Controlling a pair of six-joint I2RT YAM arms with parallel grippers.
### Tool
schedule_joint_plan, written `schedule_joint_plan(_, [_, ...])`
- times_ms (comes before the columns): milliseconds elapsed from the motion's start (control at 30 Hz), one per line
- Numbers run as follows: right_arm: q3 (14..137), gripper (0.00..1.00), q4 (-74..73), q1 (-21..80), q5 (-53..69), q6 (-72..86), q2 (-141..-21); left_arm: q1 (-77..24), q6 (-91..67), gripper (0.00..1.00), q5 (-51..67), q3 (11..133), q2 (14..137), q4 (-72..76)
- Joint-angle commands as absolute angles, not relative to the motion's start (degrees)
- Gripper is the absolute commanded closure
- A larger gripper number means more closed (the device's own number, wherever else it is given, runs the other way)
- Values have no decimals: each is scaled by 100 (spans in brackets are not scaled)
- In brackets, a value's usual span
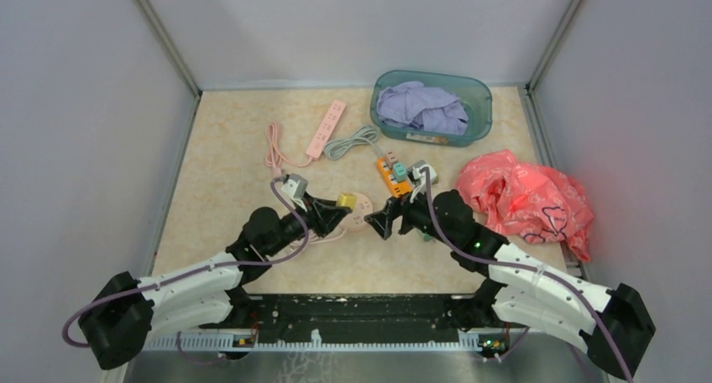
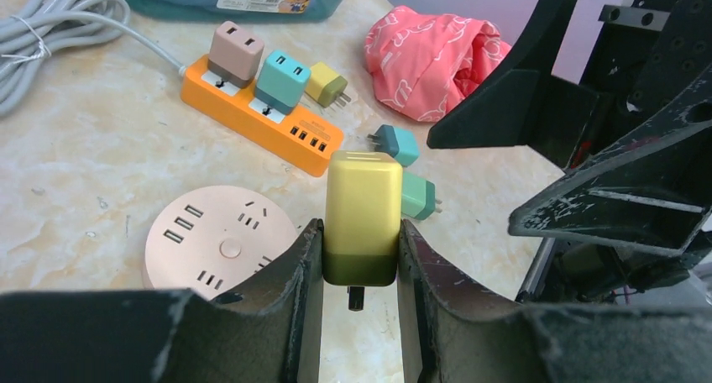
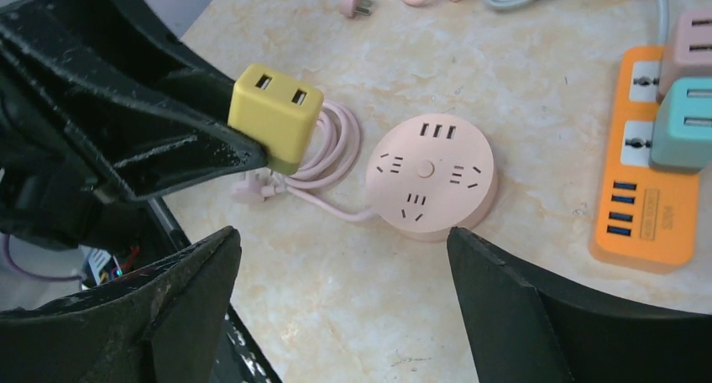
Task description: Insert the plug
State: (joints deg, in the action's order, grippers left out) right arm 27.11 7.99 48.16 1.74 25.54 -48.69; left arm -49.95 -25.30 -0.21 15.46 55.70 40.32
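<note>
Top external view: right gripper (image 1: 379,216), jaws apart and empty, sits just right of the round socket (image 1: 361,208). Left gripper (image 1: 335,208), just left of it, clamps the yellow plug (image 1: 345,200), prongs down, clear of the socket.

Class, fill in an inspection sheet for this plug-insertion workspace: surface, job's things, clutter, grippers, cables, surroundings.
Surface: beige marbled tabletop.
Job's things: yellow charger plug held above the table; round pink socket hub lying flat, sockets empty.
Clutter: orange power strip with pink adapter and teal adapter plugged in; loose teal plugs; teal basin holding purple cloth; pink plastic bag; pink power strip.
Grippers: left gripper shut on the plug; right gripper open, empty.
Cables: grey cable bundled; pink cable coiled beside the hub.
Surroundings: plain grey walls on three sides.
</note>
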Motion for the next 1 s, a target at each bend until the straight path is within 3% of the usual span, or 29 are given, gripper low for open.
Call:
schedule_joint_plan(0, [3019,7,855,4599,1123,1589,-4553,-4569,-2291,100,1534,1435,5267,4026])
schedule_joint_plan(467, [3805,8,-438,4536,3438,-297,-4716,-4430,-1384,100,3849,1640,5025,3753])
schedule_joint_plan(967, [4608,29,-1080,4535,4663,-1077,-5978,-4438,-1051,100,4795,2067,5441,3542])
